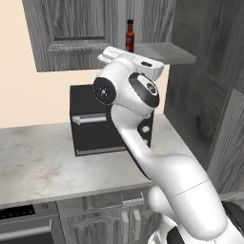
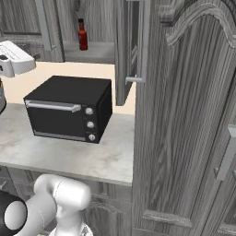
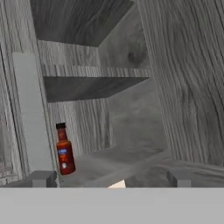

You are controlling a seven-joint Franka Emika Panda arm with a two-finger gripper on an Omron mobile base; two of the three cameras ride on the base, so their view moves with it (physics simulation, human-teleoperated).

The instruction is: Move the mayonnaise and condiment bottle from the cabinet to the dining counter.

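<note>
The condiment bottle (image 1: 129,35) is standing upright on the grey lower shelf (image 1: 164,51) of the open cabinet (image 1: 71,33), and that is where all the attention is sitting right now. In the left base view it is showing just above the white arm (image 1: 138,124), near the front edge of the shelf, with its black cap up and its dark red body clear of everything around it. From the right base view the same bottle is sitting alone toward the left part of the shelf, with the open cabinet door (image 2: 133,50) hanging to its right.

Down the hand view, the tool (image 3: 111,178) is standing wide open, its two dark fingertips (image 3: 41,178) rising far apart at the bottom, and nothing is lying between them. The bottle is showing to the left of centre there, upright on the shelf beside the pale inner edge of the cabinet frame, apart from the tool and not touched by it. A second shelf is crossing the cabinet higher up.

Below the cabinet, the black oven (image 2: 69,110) is sitting on the marble desk (image 2: 69,154), well under the shelf, and the arm is reaching up in front of it.
</note>
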